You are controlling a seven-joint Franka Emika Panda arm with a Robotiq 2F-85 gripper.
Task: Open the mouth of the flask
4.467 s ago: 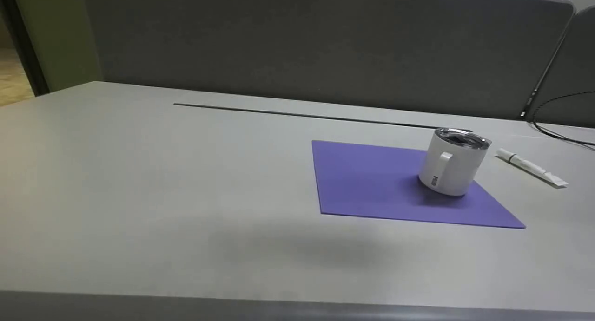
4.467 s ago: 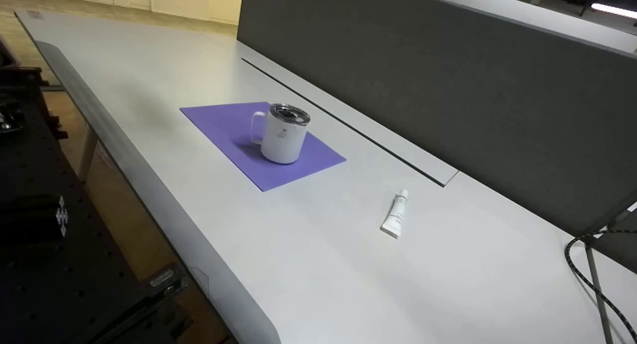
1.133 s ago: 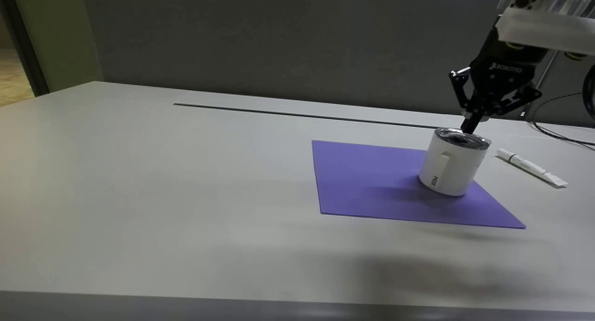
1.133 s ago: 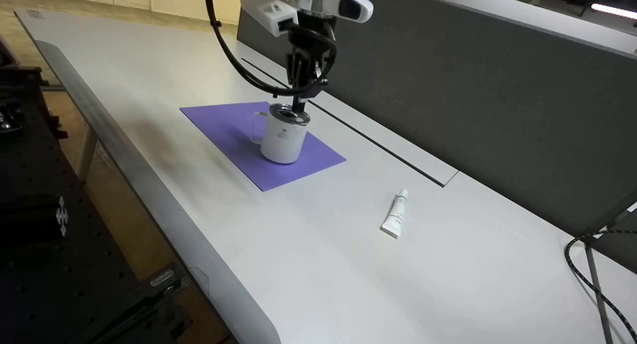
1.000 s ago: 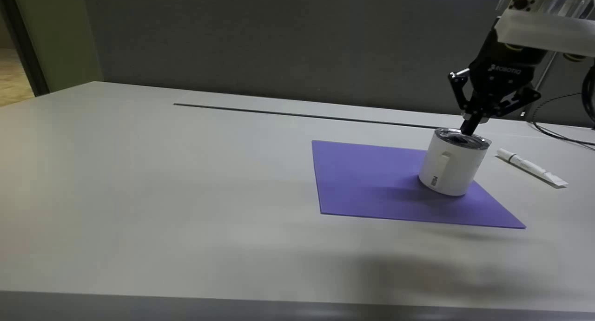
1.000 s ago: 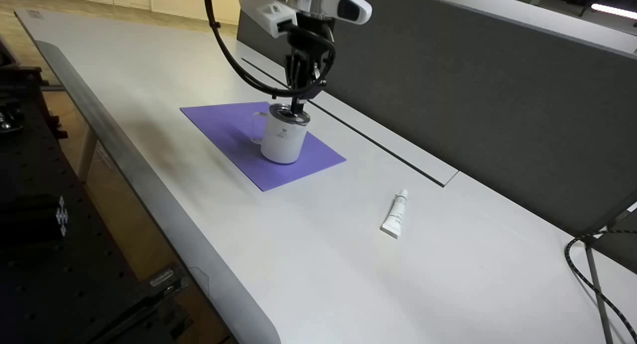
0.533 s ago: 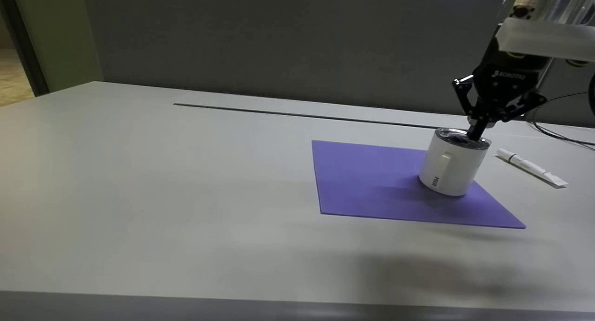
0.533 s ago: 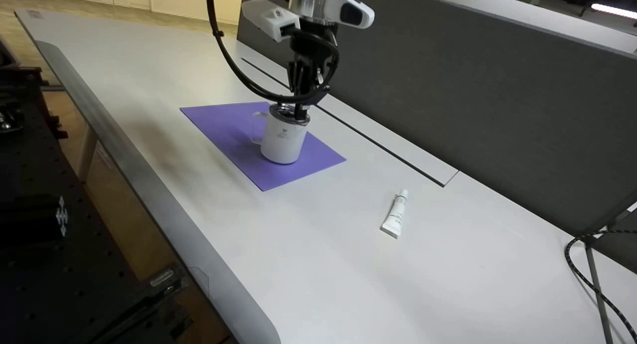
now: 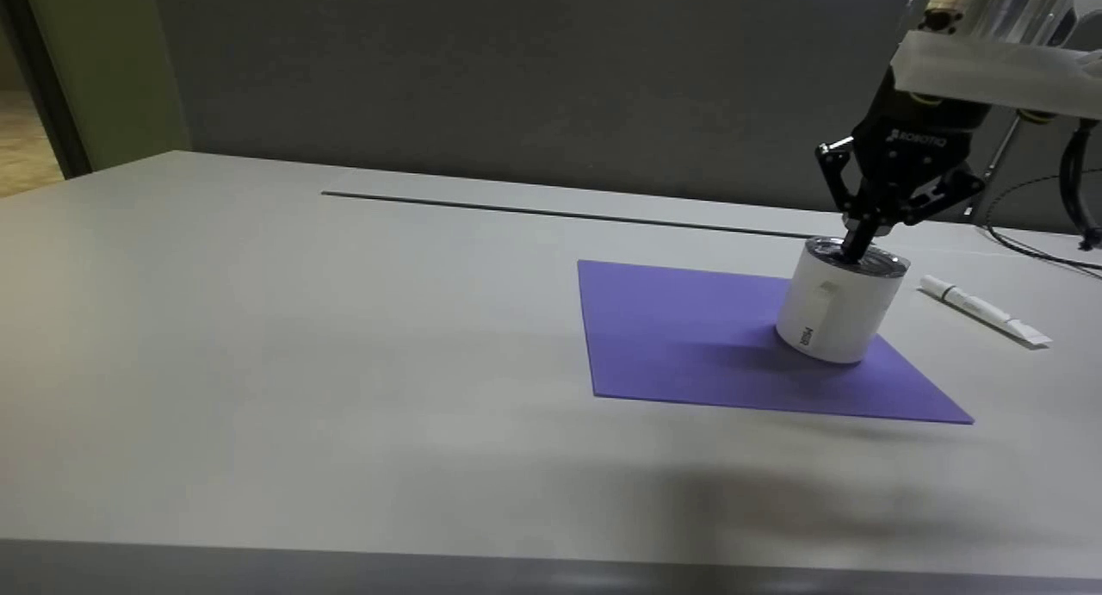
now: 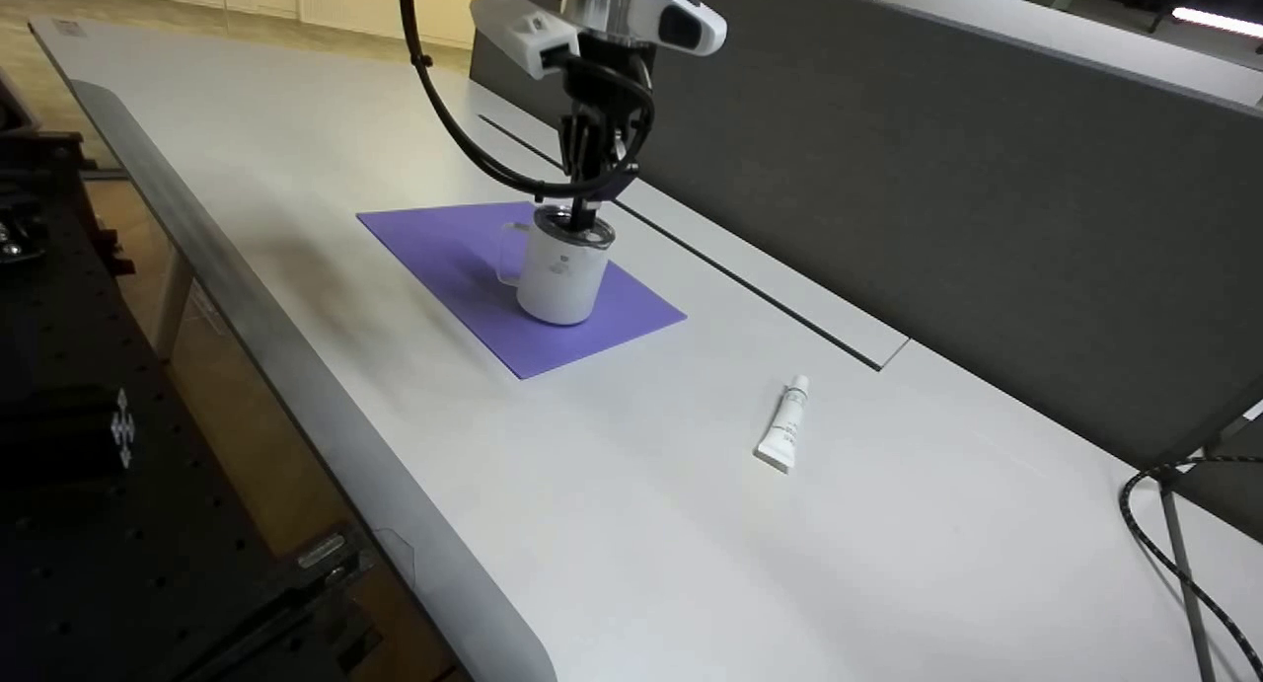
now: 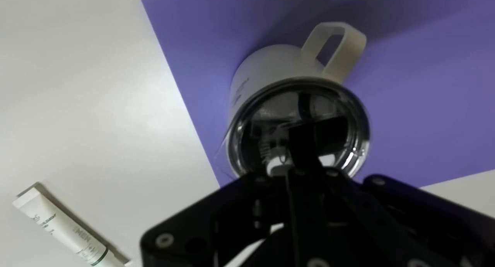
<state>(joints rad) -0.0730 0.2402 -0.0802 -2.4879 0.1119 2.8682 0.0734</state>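
A squat white cylindrical flask (image 9: 833, 318) is stood upright on a flat purple mat (image 9: 671, 328). At its round silvery-grey mouth (image 9: 883, 263) a black two-fingered gripper (image 9: 852, 255) is positioned from above, clenched; contact cannot be determined.

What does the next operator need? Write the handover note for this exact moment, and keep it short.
Gripper: jaws closed together, reaching down to the lid; whether they touch it can't be told.
Flask: upright on the purple mat; a white tube lies off the mat.
Done: gripper positioned at the lid.
Left: open the mouth, which the lid still covers; how it opens isn't clear here.
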